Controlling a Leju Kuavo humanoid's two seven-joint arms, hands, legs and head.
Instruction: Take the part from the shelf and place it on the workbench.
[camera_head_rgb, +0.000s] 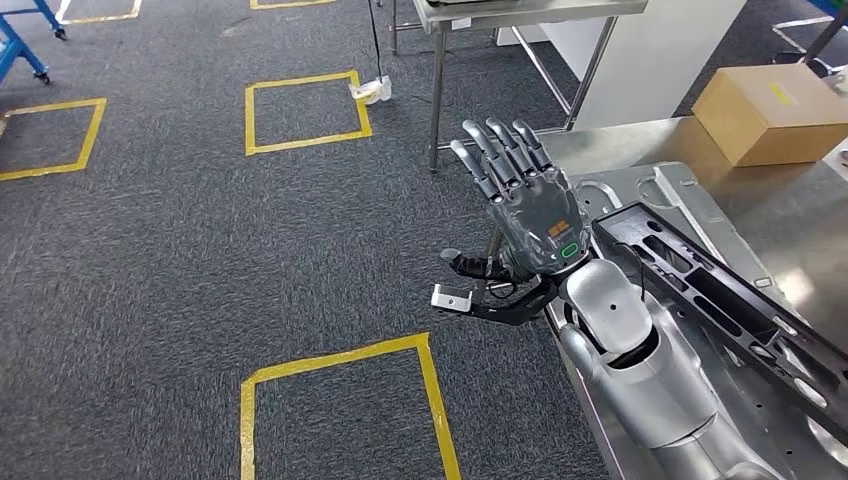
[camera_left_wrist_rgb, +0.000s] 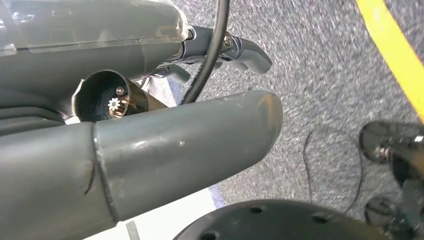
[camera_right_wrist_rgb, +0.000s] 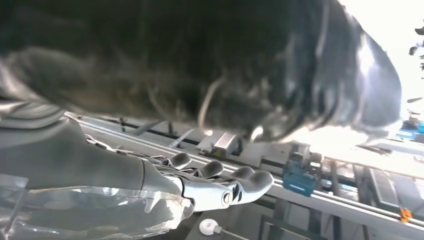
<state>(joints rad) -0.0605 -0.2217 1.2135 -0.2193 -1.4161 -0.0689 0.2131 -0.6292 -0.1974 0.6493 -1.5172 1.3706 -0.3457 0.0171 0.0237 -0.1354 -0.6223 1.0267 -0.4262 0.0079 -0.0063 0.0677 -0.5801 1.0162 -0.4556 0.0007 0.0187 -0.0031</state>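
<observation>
The right hand (camera_head_rgb: 525, 200) is raised off the tabletop's near corner, over the carpet, fingers straight and spread, palm empty; the right wrist view confirms nothing is held. The left hand (camera_left_wrist_rgb: 150, 150) is seen close in the left wrist view above carpet with a yellow floor line (camera_left_wrist_rgb: 395, 50); its fingers appear apart with nothing between them, though that view is tight.

The part (camera_head_rgb: 720, 300), a long black frame with slots, lies on the steel tabletop (camera_head_rgb: 800, 200) just beside and behind the right forearm, resting across a silver pressed-metal panel (camera_head_rgb: 690, 210).

Judgement: the placement looks complete and the release is done. The next move calls for drawing the arm clear without catching the frame.

Containers: a closed cardboard box (camera_head_rgb: 770, 110) stands beyond the hand; contents cannot be told.
</observation>
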